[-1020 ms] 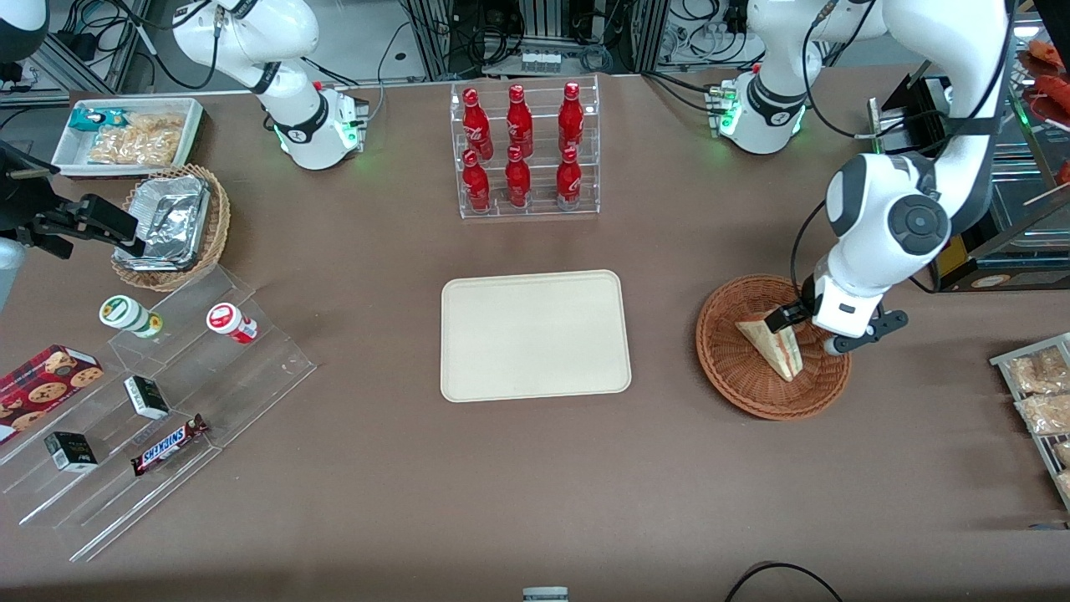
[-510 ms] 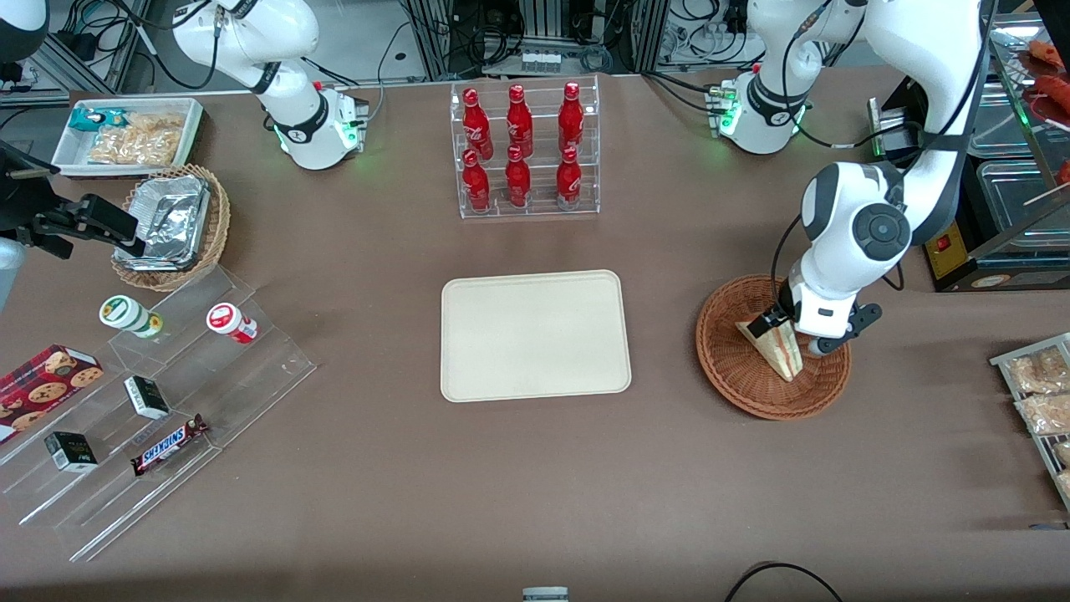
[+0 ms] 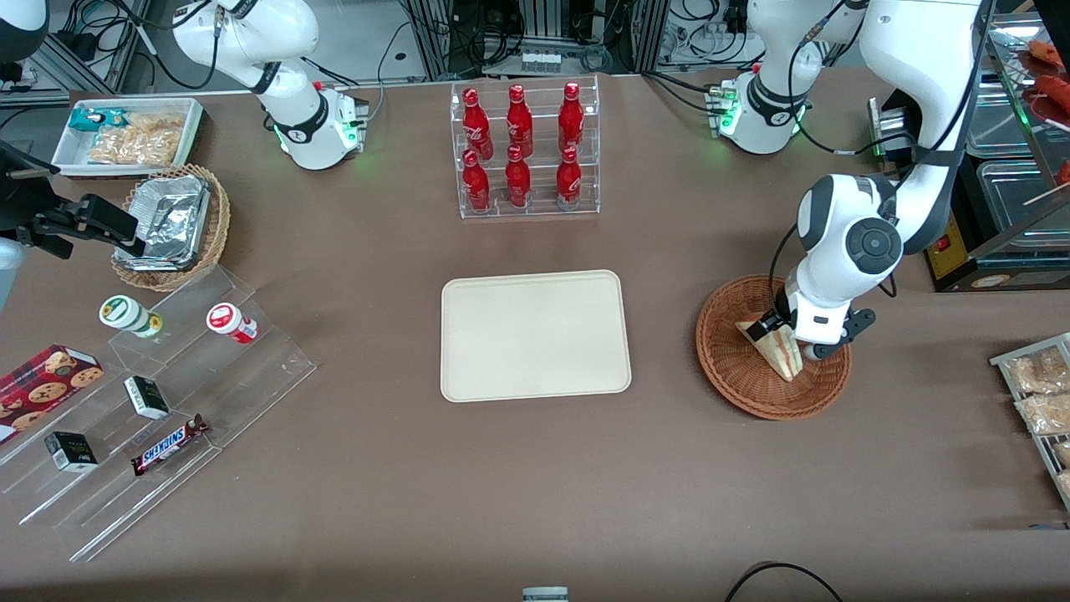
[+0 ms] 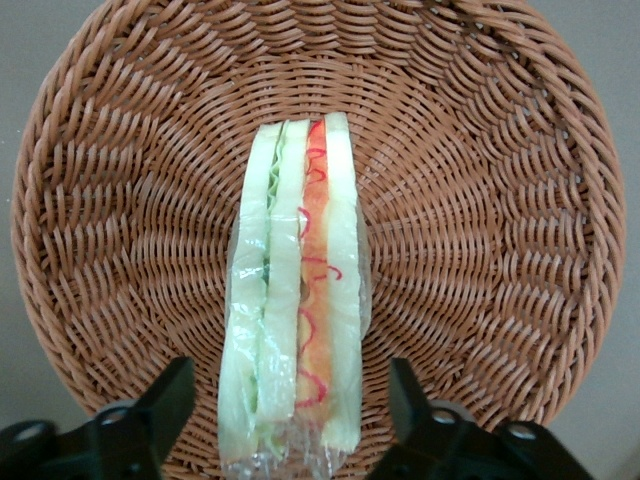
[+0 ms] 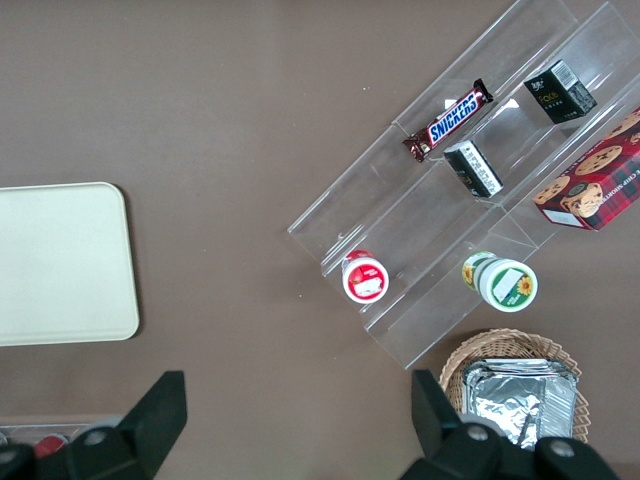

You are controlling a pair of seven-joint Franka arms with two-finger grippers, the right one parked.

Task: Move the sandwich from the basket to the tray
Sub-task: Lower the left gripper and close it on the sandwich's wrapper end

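The pincer (image 4: 290,410) was held wide open just above the sandwich (image 4: 293,300), one finger (image 4: 160,405) on each side, likely so the soft bread could be squeezed from both flat sides. The sandwich was lying in the basket (image 4: 480,180). Nothing was on the tray (image 3: 535,334) yet.

Front cam overhead, wide; wrist cams downward, close.

Red bottles (image 3: 522,150) in clear rack (image 3: 527,205)
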